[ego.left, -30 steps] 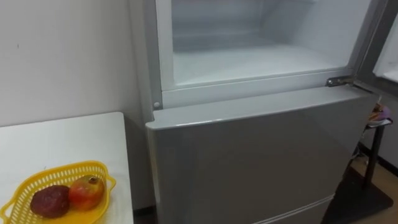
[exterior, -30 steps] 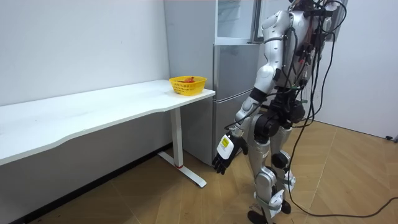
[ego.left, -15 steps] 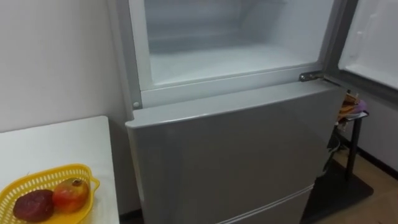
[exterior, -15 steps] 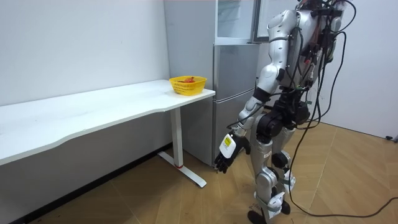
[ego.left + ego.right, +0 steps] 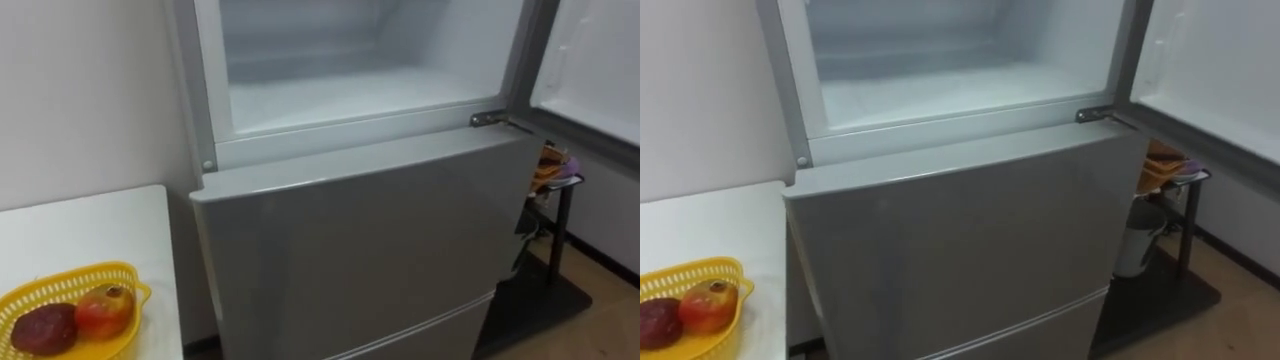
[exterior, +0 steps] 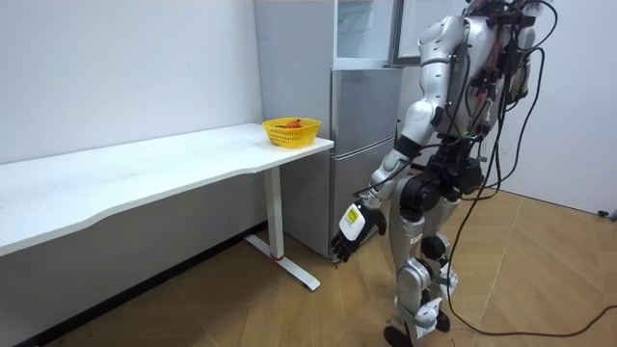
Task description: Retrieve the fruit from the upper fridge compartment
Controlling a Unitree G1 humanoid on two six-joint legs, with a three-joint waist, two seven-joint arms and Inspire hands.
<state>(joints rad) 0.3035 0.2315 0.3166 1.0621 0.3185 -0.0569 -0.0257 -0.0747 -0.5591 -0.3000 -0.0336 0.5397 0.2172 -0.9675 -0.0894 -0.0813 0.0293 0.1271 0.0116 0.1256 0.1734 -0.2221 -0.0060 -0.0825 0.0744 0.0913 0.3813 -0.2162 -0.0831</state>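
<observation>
Tall silver fridge (image 5: pixel 380 240): upper compartment open, its shelf bare. Left of the fridge, a yellow plastic basket (image 5: pixel 60 288) holds 2 reddish fruits (image 5: pixel 103 310). Left hand (image 6: pixel 351 229) hangs relaxed and empty. Retrieval is likely done; the door is unclosed.

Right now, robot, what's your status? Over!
Left hand hanging low, fingers relaxed, empty. Upper fridge open, visible shelf looks bare. Two fruits in yellow basket. Nothing in the way.
</observation>
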